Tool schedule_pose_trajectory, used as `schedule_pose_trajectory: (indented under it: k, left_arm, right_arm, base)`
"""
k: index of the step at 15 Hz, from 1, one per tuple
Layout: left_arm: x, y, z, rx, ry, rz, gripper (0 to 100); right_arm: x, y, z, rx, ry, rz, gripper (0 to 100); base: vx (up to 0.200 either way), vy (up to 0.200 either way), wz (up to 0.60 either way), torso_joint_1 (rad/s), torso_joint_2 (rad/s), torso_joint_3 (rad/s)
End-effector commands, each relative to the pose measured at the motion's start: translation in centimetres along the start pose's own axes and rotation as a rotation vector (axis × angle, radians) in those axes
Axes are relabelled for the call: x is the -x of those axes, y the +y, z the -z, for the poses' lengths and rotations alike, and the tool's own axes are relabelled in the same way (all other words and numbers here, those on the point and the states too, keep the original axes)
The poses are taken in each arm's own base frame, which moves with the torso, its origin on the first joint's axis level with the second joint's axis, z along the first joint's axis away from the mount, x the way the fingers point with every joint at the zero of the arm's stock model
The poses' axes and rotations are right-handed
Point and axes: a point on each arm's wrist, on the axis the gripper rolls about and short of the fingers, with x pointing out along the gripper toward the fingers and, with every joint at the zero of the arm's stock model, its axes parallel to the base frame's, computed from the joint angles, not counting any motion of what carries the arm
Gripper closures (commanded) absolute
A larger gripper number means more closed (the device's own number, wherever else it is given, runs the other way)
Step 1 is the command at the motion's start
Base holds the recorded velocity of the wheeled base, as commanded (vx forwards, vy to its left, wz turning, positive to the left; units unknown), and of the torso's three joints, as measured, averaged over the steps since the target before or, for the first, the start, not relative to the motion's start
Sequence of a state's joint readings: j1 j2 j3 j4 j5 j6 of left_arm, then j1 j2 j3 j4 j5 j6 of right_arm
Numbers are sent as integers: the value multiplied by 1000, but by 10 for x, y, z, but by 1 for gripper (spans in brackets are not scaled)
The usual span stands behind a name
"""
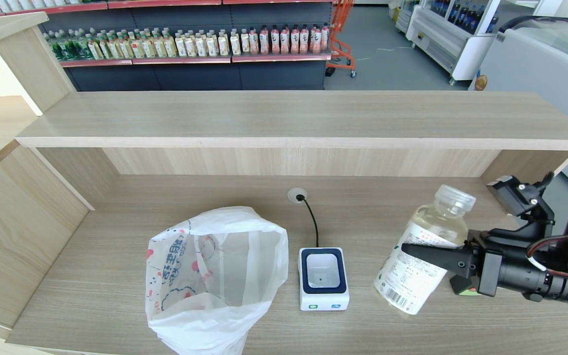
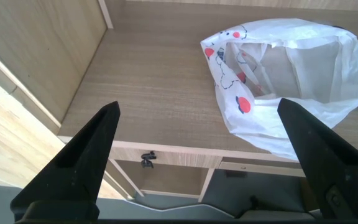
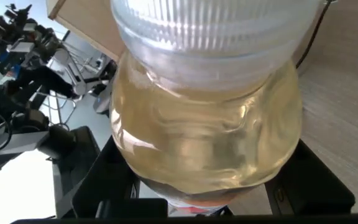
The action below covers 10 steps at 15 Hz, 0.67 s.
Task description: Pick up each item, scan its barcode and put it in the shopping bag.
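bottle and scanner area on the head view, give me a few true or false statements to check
1. The right gripper is shut on the bottle. True.
2. The bottle stands upright on the counter. False: it is held tilted in the gripper.
3. The bottle is already inside the shopping bag. False: it is out of the bag, on the right side of the scanner.
4. The left gripper is open and holds nothing. True.
5. The scanner sits between the shopping bag and the bottle. True.
6. The bottle has no cap. False: a clear ribbed cap is on it.
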<state>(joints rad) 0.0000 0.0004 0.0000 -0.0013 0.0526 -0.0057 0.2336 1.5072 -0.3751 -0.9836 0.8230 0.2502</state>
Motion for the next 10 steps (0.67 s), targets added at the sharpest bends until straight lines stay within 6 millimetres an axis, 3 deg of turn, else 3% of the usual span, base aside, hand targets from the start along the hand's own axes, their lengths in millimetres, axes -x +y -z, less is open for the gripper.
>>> schedule_pose_trajectory:
  k: [1,10]
  left_arm:
    - [0,0,0,0,-1,-1,0]
    - [0,0,0,0,-1,-1,0]
  right_arm:
    - [8,19,-11,37,-39,-58,100]
    - [1,52,-4,13,58,-277,100]
  base:
    - [0,0,0,0,0,0]
    - [0,0,0,0,0,0]
